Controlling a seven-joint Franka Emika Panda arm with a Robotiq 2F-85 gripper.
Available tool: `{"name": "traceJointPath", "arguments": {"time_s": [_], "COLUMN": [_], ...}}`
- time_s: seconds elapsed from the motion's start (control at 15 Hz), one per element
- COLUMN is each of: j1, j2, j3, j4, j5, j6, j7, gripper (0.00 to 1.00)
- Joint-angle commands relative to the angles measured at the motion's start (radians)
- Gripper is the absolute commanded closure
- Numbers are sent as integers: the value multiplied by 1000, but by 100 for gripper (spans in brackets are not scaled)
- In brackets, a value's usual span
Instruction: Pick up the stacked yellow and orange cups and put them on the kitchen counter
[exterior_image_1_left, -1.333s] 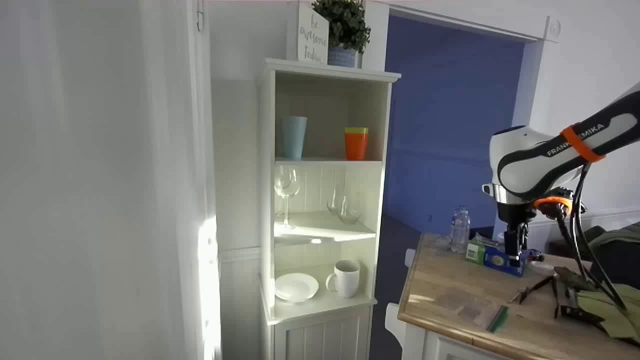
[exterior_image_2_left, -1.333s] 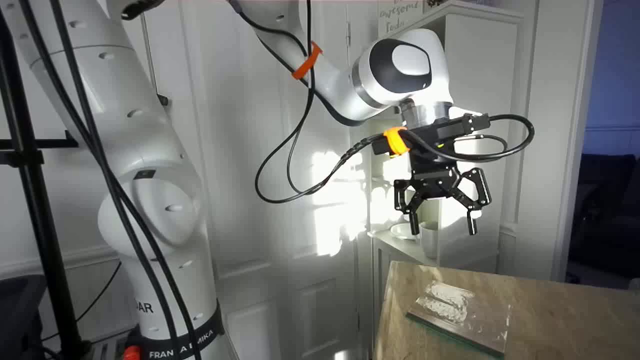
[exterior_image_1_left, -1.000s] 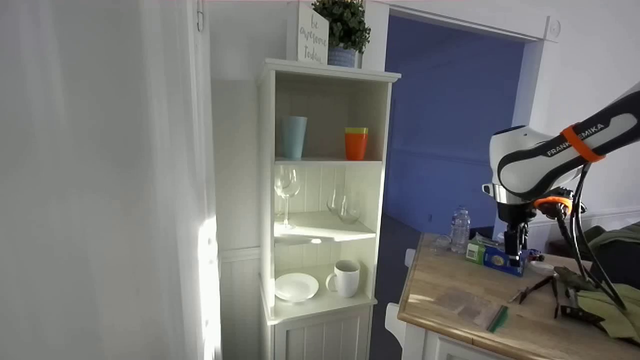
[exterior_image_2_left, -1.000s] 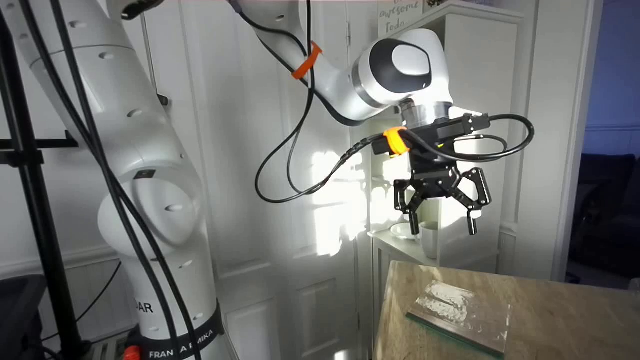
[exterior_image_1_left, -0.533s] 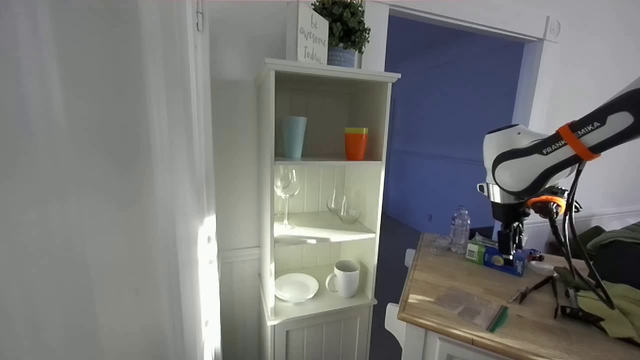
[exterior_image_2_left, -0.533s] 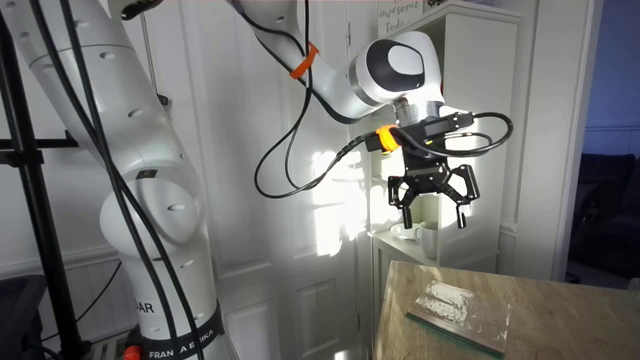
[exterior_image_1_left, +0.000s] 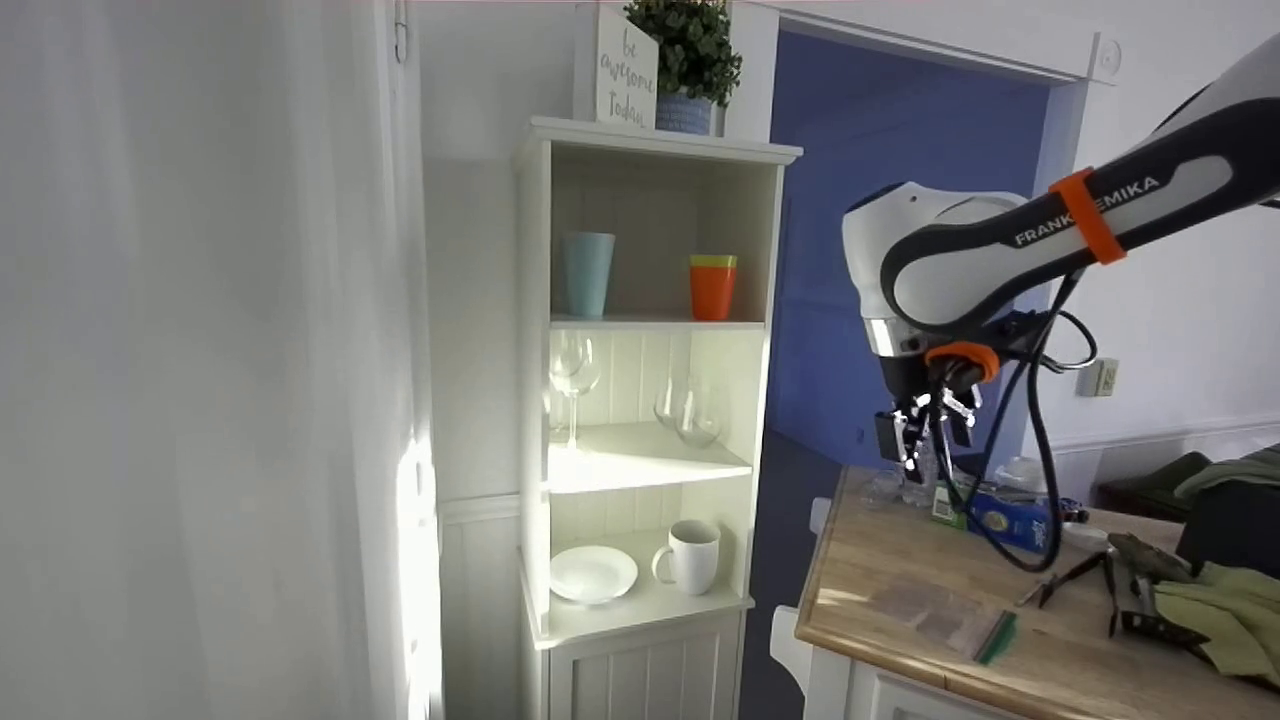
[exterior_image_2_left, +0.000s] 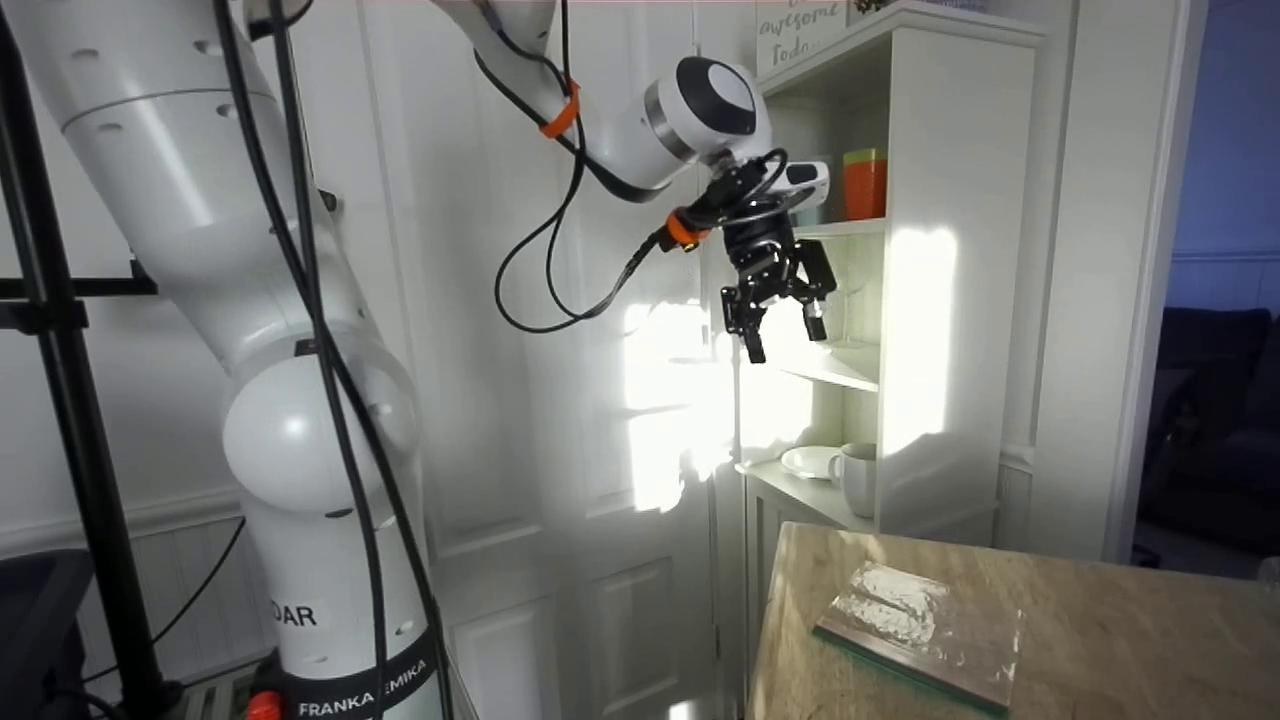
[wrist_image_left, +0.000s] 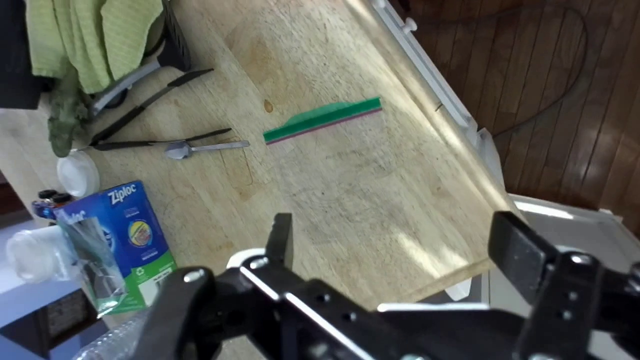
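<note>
The stacked orange and yellow cups (exterior_image_1_left: 712, 290) stand upright on the top shelf of the white cabinet, at its right side. They also show in an exterior view (exterior_image_2_left: 865, 187), partly cut off by the cabinet's side wall. The kitchen counter (exterior_image_1_left: 880, 590) has a light wooden top and also fills much of the wrist view (wrist_image_left: 340, 220). My gripper (exterior_image_2_left: 786, 343) is open and empty, tilted, in the air above the counter's height. It is lower than the cups and apart from them. The wrist view shows bare wood between the spread fingers (wrist_image_left: 392, 225); the cups are out of that view.
A light blue cup (exterior_image_1_left: 588, 275) shares the top shelf on the left. Wine glasses (exterior_image_1_left: 573, 375), a plate (exterior_image_1_left: 592, 575) and a white mug (exterior_image_1_left: 690, 556) are on lower shelves. A Ziploc box (wrist_image_left: 135, 235), a plastic bag (exterior_image_1_left: 940, 615) and tools lie on the counter.
The arm has moved up and toward the cabinet. The gripper has turned and tilted from pointing straight down. It stays open. The cups have not moved.
</note>
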Motion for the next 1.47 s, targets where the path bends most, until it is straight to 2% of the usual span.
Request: {"name": "traceJointPath", "arguments": {"time_s": [0.0, 0.2, 0.47, 0.73, 1.0, 1.07, 1.4], "j1": [15, 20, 49, 78, 93, 95, 97], "j2": [85, 146, 199, 235, 218, 216, 223], "j3": [24, 19, 22, 17, 13, 10, 7], "j4": [175, 298, 430, 541, 581, 553, 559], "j5": [36, 78, 191, 293, 305, 278, 277], "j6": [-110, -157, -178, -153, -61, -91, -90], "j7": [191, 309, 474, 636, 795, 726, 730], "gripper": [0, 0, 0, 0, 0, 0, 0]}}
